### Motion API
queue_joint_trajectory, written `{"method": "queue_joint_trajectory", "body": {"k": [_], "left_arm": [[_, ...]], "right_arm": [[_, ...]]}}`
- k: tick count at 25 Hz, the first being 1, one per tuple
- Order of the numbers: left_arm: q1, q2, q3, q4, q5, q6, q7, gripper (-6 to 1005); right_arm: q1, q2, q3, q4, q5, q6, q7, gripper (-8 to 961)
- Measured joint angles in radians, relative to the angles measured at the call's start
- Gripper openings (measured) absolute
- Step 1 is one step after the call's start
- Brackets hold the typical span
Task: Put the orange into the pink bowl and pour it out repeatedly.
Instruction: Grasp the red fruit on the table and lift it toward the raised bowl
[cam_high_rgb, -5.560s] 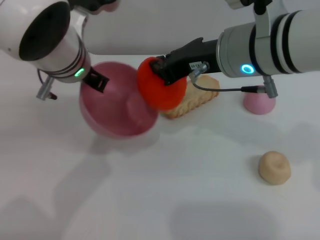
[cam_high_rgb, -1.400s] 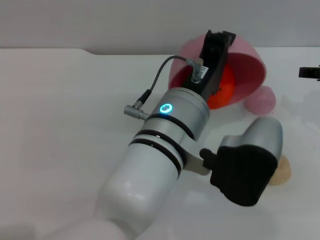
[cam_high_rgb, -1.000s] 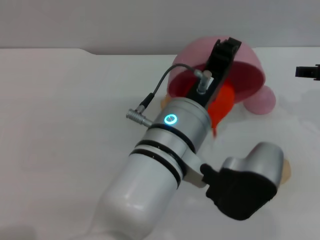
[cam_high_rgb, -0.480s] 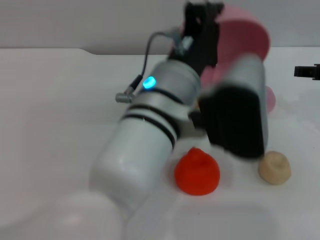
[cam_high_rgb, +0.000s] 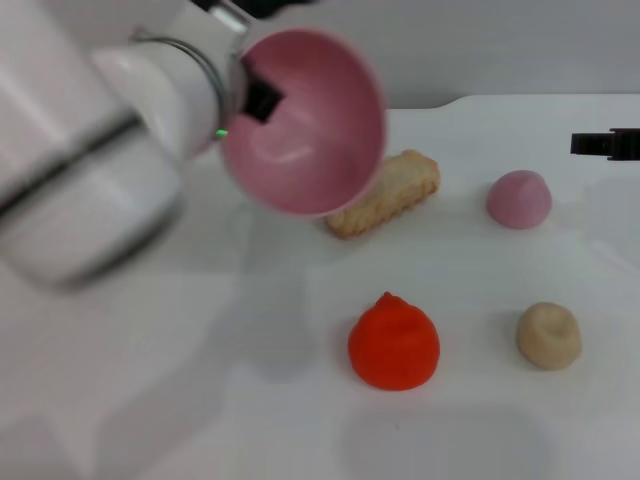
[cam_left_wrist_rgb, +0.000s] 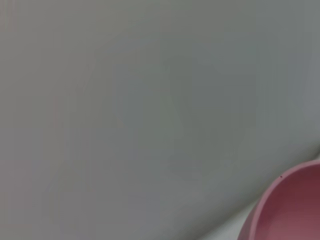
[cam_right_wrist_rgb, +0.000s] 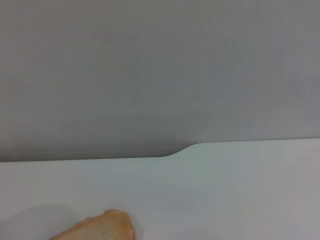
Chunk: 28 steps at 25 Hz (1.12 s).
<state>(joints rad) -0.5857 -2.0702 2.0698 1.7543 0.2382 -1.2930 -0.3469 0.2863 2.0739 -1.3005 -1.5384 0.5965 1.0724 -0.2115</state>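
Observation:
The orange (cam_high_rgb: 393, 342) sits upright on the white table, front of centre, with nothing touching it. My left gripper (cam_high_rgb: 260, 98) is shut on the rim of the pink bowl (cam_high_rgb: 310, 130) and holds it in the air at the back left. The bowl is tipped so its empty inside faces the head camera. Part of the bowl's rim (cam_left_wrist_rgb: 287, 207) shows in the left wrist view. My right gripper (cam_high_rgb: 603, 145) shows only as a dark tip at the far right edge, away from the orange.
A tan ridged biscuit (cam_high_rgb: 388, 195) lies just behind and below the bowl. A small mauve-pink dome (cam_high_rgb: 519, 198) sits at the back right and a tan lump (cam_high_rgb: 549, 335) to the right of the orange. A tan object (cam_right_wrist_rgb: 97, 229) shows in the right wrist view.
The orange has dropped out of the tipped bowl and now rests on the table. My left arm has swung left and up with the bowl. The right gripper has moved away to the right and opened.

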Motion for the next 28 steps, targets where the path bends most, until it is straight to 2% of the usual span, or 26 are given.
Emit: {"method": "queue_joint_trajectory", "body": {"k": [4, 6, 7, 9, 16, 21, 22, 28], "left_arm": [[-0.019, 0.005, -0.175, -0.082, -0.168, -0.099, 0.053, 42], [-0.018, 0.005, -0.200, -0.095, -0.190, -0.110, 0.066, 42], [-0.018, 0.006, -0.278, -0.142, -0.241, -0.145, 0.110, 42], [-0.018, 0.007, -0.351, -0.199, -0.277, -0.184, 0.156, 42], [0.010, 0.009, -0.415, -0.228, -0.279, -0.191, 0.173, 42], [0.017, 0.011, -0.438, -0.229, -0.274, -0.194, 0.175, 43], [0.011, 0.011, -0.437, -0.229, -0.271, -0.194, 0.175, 43], [-0.005, 0.012, -0.431, -0.238, -0.271, -0.190, 0.177, 43]], "right_arm": [[0.014, 0.000, -0.022, 0.013, 0.000, 0.002, 0.000, 643], [0.022, -0.001, -0.043, 0.018, 0.000, 0.005, 0.000, 643], [0.026, -0.001, -0.053, 0.020, 0.000, 0.006, 0.000, 643], [0.038, -0.001, -0.077, 0.028, -0.004, 0.008, 0.002, 643], [0.101, 0.001, -0.135, 0.131, -0.004, 0.001, 0.003, 644], [0.163, 0.003, -0.244, 0.231, 0.044, -0.048, 0.003, 644], [0.187, 0.003, -0.291, 0.255, 0.075, -0.064, 0.003, 644], [0.223, 0.005, -0.397, 0.279, 0.122, -0.089, 0.029, 644]]}}
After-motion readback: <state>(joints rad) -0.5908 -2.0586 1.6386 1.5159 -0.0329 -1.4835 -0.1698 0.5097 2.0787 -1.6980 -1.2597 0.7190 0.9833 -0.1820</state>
